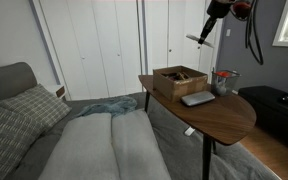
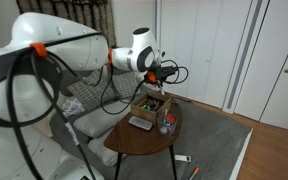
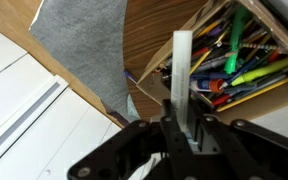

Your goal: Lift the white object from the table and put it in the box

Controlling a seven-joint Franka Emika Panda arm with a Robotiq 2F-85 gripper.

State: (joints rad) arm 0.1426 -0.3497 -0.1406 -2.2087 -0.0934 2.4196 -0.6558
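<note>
Claw (image 3: 184, 130): we see it clamped on the white object (image 3: 182, 80).
White object: in the air above the box (image 1: 174, 88).
Box: on the tabletop (image 1: 224, 115), pens (image 3: 234, 70) inside.

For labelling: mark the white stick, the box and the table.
white stick (image 3: 182, 80): wrist view, middle of its shaft.
box (image 1: 170, 88): an exterior view, front wall.
table (image 1: 229, 115): an exterior view, bare top.
</note>
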